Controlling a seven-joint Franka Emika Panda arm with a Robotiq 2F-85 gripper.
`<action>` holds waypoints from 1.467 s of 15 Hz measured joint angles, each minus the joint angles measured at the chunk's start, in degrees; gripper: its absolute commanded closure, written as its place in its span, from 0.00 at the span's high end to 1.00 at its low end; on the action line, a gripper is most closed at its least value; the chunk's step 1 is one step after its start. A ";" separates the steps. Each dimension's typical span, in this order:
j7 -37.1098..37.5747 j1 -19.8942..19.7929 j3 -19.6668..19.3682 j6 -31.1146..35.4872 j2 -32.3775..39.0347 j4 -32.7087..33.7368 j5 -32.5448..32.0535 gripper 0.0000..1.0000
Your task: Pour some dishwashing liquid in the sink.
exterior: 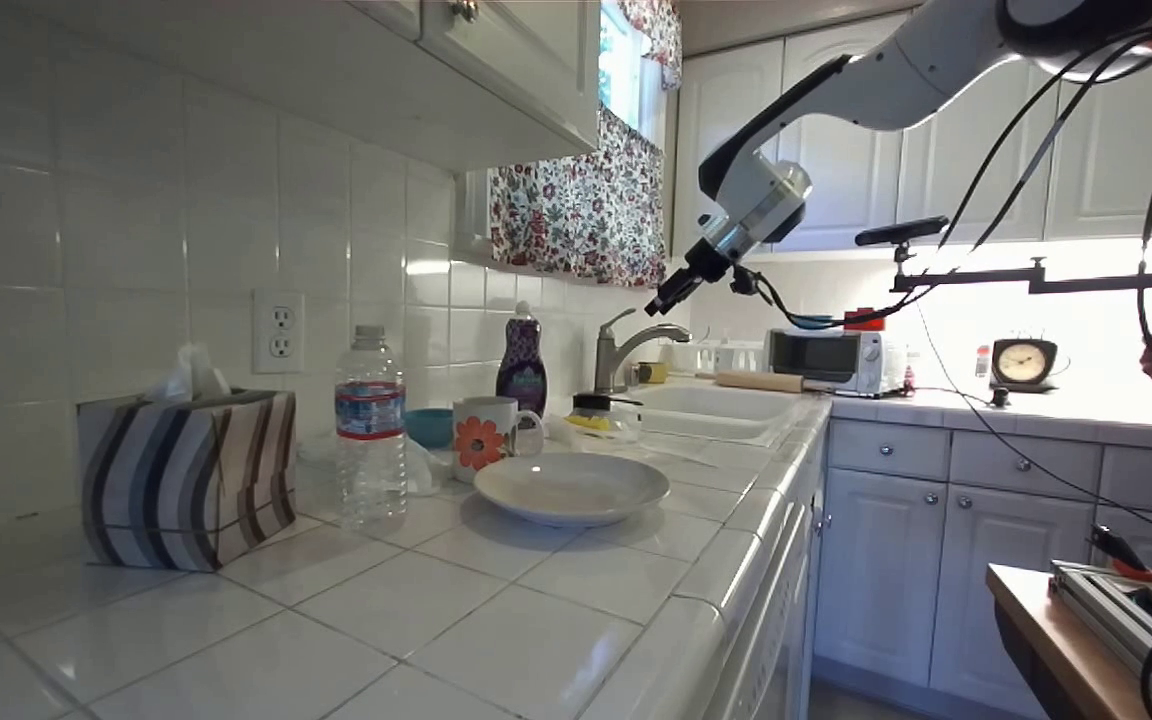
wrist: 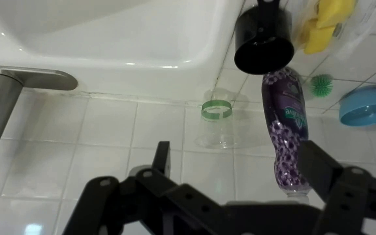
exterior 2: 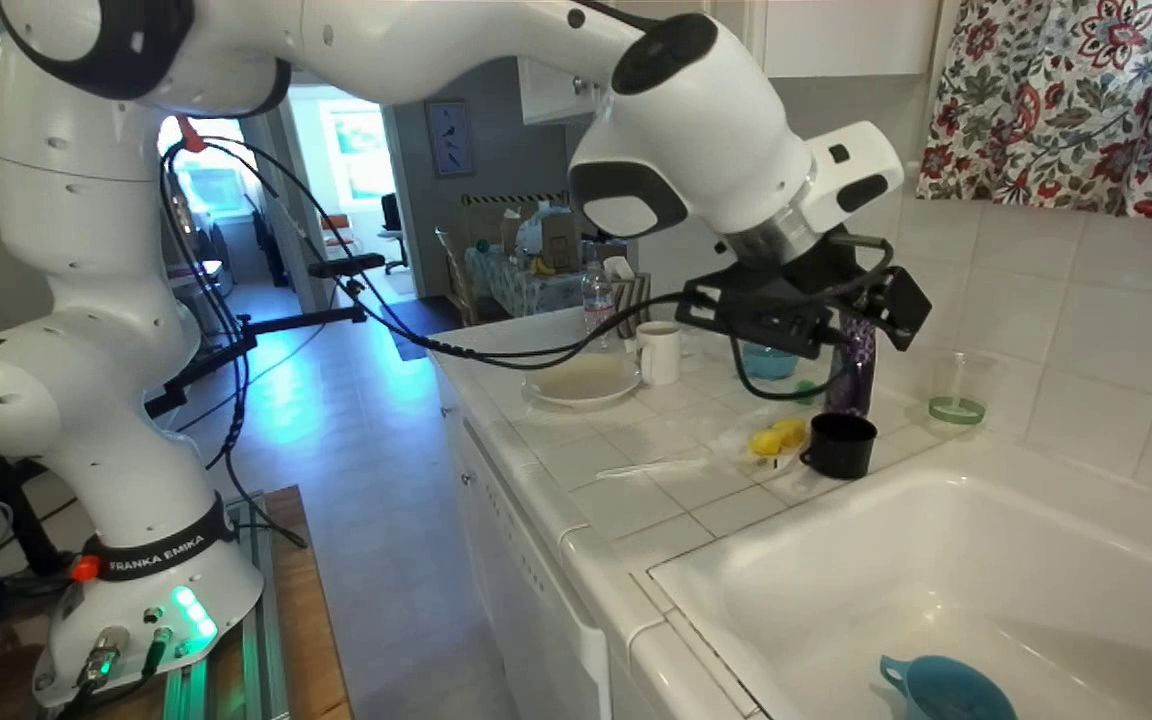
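The dishwashing liquid is a purple bottle [exterior: 522, 368] with a clear top, upright on the counter near the tiled wall. In the wrist view the bottle [wrist: 282, 107] appears upside down, and the finger [wrist: 318, 169] on the right overlaps its edge near the neck. My gripper [wrist: 235, 147] is open, with nothing held between its fingers. An exterior view shows the gripper [exterior: 653, 305] in the air above the faucet, apart from the bottle. Elsewhere the gripper hides the upper part of the bottle [exterior 2: 856, 375]. The white sink [exterior 2: 1066, 610] lies beside these things.
Close to the bottle stand a black cup [wrist: 263, 49], a clear cup with a green band [wrist: 216, 122] and yellow sponges [wrist: 321, 27]. The faucet [exterior: 621, 350] rises at the sink's edge. A blue cup [exterior 2: 951, 690] sits inside the sink. Mug [exterior: 484, 435] and plate [exterior: 572, 488] share the counter.
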 measured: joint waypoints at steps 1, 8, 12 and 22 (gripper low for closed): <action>-1.14 -0.95 0.10 -2.07 1.92 1.73 0.05 1.00; -4.64 -2.54 0.51 -9.60 11.13 13.11 -0.31 1.00; -4.64 -2.58 0.51 -9.83 11.57 13.88 -0.32 1.00; -13.41 -2.89 3.82 -9.87 12.04 16.52 0.06 1.00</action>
